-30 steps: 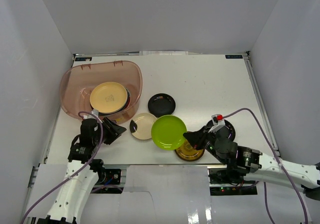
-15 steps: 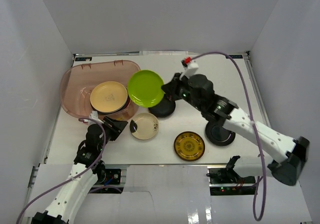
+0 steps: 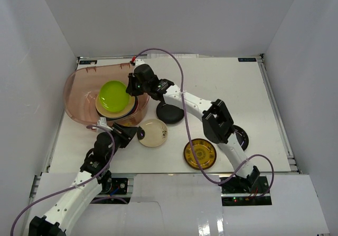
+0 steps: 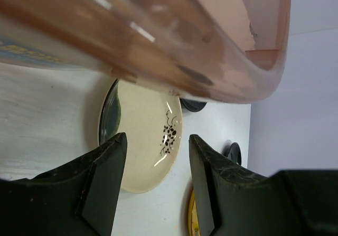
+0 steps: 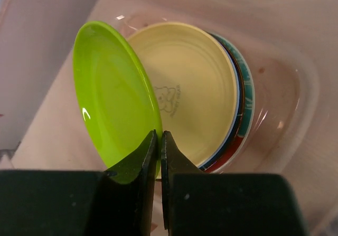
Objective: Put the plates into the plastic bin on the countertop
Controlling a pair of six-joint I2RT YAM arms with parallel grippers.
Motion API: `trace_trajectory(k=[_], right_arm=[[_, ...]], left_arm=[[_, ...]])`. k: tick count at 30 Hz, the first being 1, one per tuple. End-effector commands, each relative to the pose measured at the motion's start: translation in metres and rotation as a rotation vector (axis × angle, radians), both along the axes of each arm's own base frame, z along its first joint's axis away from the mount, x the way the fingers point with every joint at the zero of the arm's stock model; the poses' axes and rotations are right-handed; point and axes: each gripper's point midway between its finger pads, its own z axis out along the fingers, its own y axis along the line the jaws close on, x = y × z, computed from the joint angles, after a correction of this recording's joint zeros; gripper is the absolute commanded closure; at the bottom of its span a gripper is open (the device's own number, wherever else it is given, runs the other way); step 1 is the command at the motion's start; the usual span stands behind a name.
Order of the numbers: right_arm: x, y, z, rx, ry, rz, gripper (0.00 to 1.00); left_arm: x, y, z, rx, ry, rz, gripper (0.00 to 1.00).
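Observation:
The translucent reddish-brown plastic bin (image 3: 84, 85) stands at the back left of the white countertop (image 3: 227, 88). It holds a stack of plates topped by a yellow one (image 5: 195, 88). My right gripper (image 3: 132, 85) is shut on the rim of the lime green plate (image 3: 114, 95), holding it tilted over that stack; the right wrist view shows the lime plate (image 5: 113, 96) pinched between the fingers (image 5: 160, 141). My left gripper (image 3: 122, 135) is open and empty, just outside the bin's near wall (image 4: 158, 40), facing the cream plate (image 4: 150, 141) with a dark sprig pattern.
On the countertop lie the cream plate (image 3: 153, 133), a black plate (image 3: 170, 113) under my right arm, a yellow patterned plate (image 3: 200, 153) and a dark plate (image 3: 238, 137) at the right. White walls enclose the table.
My right arm has carried the lime green plate from the front middle of the table up and left, over the bin. My left gripper has edged slightly nearer the cream plate.

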Motion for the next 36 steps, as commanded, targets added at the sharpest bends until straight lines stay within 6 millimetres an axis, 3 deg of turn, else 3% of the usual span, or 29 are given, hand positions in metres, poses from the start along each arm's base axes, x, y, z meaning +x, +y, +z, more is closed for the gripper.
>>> trace_trajectory(k=[1, 5, 6, 7, 8, 10, 15, 17, 18, 19, 20, 21, 22, 23, 24, 25, 26, 27, 29, 30, 31, 32, 34, 35, 36], right_arm=[[0.019, 0.01, 0.027, 0.079, -0.017, -0.036, 0.92], [0.031, 0.011, -0.005, 0.06, 0.032, -0.074, 0.89], [0.032, 0.012, -0.01, 0.058, 0.035, -0.078, 0.82], [0.03, 0.012, -0.012, 0.061, 0.045, -0.071, 0.61], [0.03, 0.013, -0.011, 0.069, 0.045, -0.069, 0.52], [0.026, 0.013, 0.01, 0.1, 0.016, -0.055, 0.36], [0.007, -0.014, 0.081, 0.153, -0.087, -0.028, 0.32], [-0.005, -0.032, 0.091, 0.144, -0.115, -0.024, 0.34], [-0.022, -0.056, 0.086, 0.122, -0.107, -0.031, 0.36], [-0.028, -0.067, 0.094, 0.15, -0.141, -0.04, 0.45], [-0.035, -0.081, 0.089, 0.143, -0.145, -0.052, 0.49], [-0.056, -0.11, 0.071, 0.112, -0.127, -0.064, 0.55], [-0.064, -0.124, 0.069, 0.12, -0.138, -0.08, 0.67], [-0.073, -0.138, 0.059, 0.112, -0.129, -0.088, 0.72], [-0.094, -0.163, 0.032, 0.092, -0.082, -0.104, 0.76], [-0.101, -0.177, 0.021, 0.085, -0.069, -0.126, 0.83], [-0.112, -0.19, 0.028, 0.127, -0.075, -0.135, 0.84], [-0.128, -0.206, -0.015, 0.092, 0.01, -0.155, 0.84], [-0.142, -0.219, -0.025, 0.138, 0.038, -0.169, 0.75], [-0.146, -0.224, -0.035, 0.141, 0.06, -0.183, 0.67], [-0.155, -0.233, -0.059, 0.134, 0.123, -0.207, 0.54], [-0.157, -0.233, -0.06, 0.165, 0.132, -0.208, 0.49], [-0.165, -0.231, -0.072, 0.196, 0.191, -0.206, 0.43], [-0.168, -0.231, -0.089, 0.177, 0.231, -0.209, 0.42], [-0.167, -0.225, -0.088, 0.205, 0.241, -0.202, 0.42]], left_arm=[[-0.044, 0.012, -0.088, 0.079, 0.295, -0.009, 0.39], [-0.051, 0.014, -0.091, 0.101, 0.321, -0.016, 0.39], [-0.051, 0.016, -0.088, 0.113, 0.326, -0.012, 0.39], [-0.052, 0.018, -0.085, 0.136, 0.335, -0.012, 0.38], [-0.051, 0.02, -0.083, 0.15, 0.339, -0.009, 0.37], [-0.046, 0.02, -0.064, 0.165, 0.316, -0.013, 0.36], [-0.037, 0.007, -0.014, 0.147, 0.184, -0.085, 0.34], [-0.035, -0.002, 0.012, 0.123, 0.127, -0.129, 0.34], [-0.035, -0.005, 0.022, 0.14, 0.092, -0.163, 0.33], [-0.037, -0.01, 0.032, 0.141, 0.061, -0.202, 0.33], [-0.037, -0.013, 0.042, 0.15, 0.03, -0.234, 0.33], [-0.037, -0.016, 0.062, 0.18, -0.044, -0.279, 0.32], [-0.041, -0.022, 0.074, 0.186, -0.082, -0.337, 0.31], [-0.044, -0.025, 0.084, 0.199, -0.119, -0.372, 0.3], [-0.045, -0.026, 0.107, 0.233, -0.2, -0.405, 0.29], [-0.049, -0.029, 0.117, 0.24, -0.232, -0.437, 0.28], [-0.051, -0.03, 0.128, 0.254, -0.271, -0.456, 0.26], [-0.053, -0.028, 0.152, 0.287, -0.35, -0.47, 0.25], [-0.053, -0.026, 0.172, 0.323, -0.41, -0.468, 0.21], [-0.051, -0.024, 0.179, 0.343, -0.43, -0.461, 0.17], [-0.051, -0.021, 0.193, 0.375, -0.477, -0.455, 0.16], [-0.048, -0.019, 0.197, 0.395, -0.484, -0.446, 0.14], [-0.046, -0.018, 0.207, 0.421, -0.513, -0.442, 0.12], [-0.043, -0.016, 0.206, 0.446, -0.521, -0.439, 0.1], [-0.039, -0.013, 0.204, 0.465, -0.512, -0.419, 0.09]])
